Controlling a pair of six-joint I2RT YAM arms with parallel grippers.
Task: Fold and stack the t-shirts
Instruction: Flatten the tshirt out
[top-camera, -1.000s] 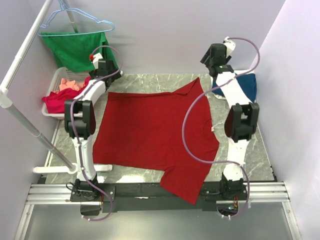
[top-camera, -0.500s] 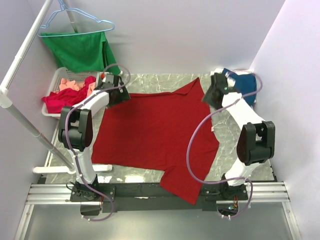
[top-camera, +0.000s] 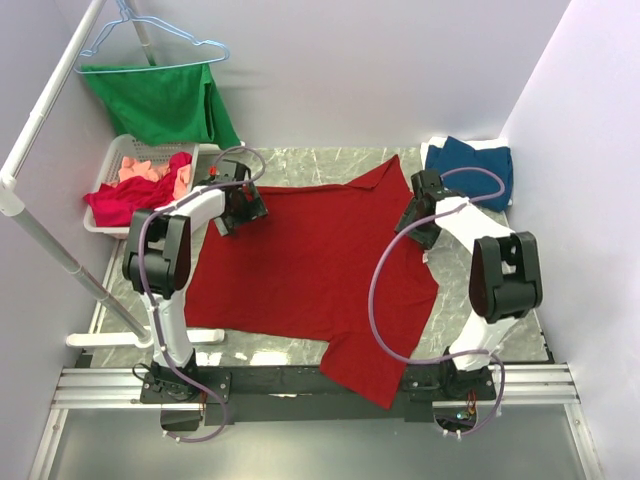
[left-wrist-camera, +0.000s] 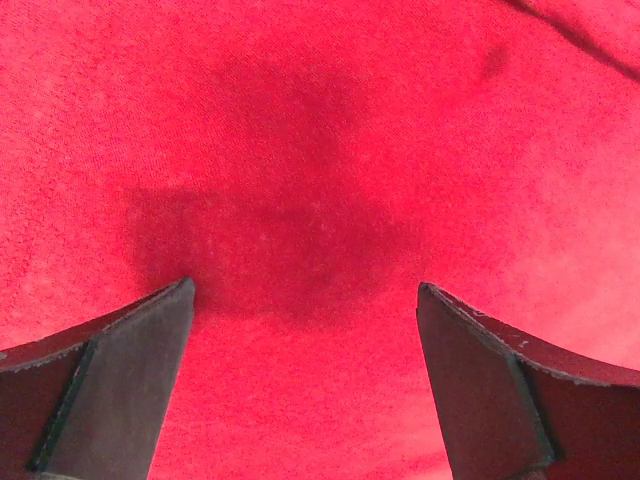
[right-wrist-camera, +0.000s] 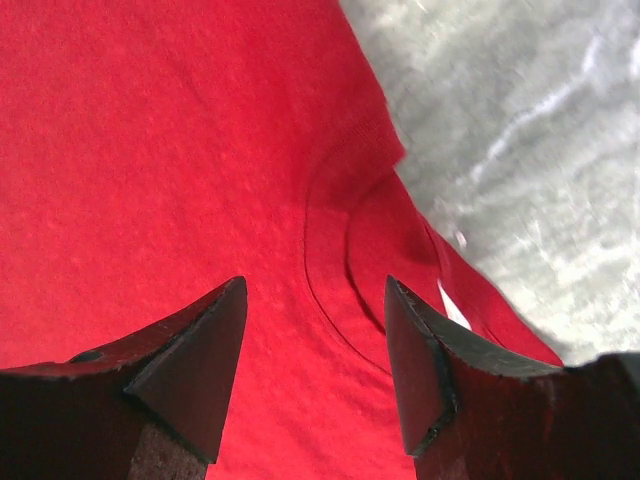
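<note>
**Top external view: deep-red t-shirt spread flat on a marbled table, both grippers low over it**

A large deep-red short-sleeved cotton t-shirt lies open and mostly smooth across the middle of the table. Its neck points right, and its near sleeve drapes over the table's front edge. The left gripper sits over the shirt's far left corner. Its dark fingers are spread wide and hold nothing, with only soft, faintly fuzzy red knit beneath. The right gripper hangs low over the ribbed round collar, its fingers apart and not clamped on the cloth.

The grey, white-veined, stone-patterned tabletop shows around the shirt. At its far right corner a folded dark blue t-shirt rests on a white one. At far left, a white slatted plastic basket holds a crumpled crimson t-shirt and a salmon-pink one. Above it, a green garment hangs from a light-blue wire hanger on a white pipe rail. Plain pale lilac walls enclose the space.
</note>
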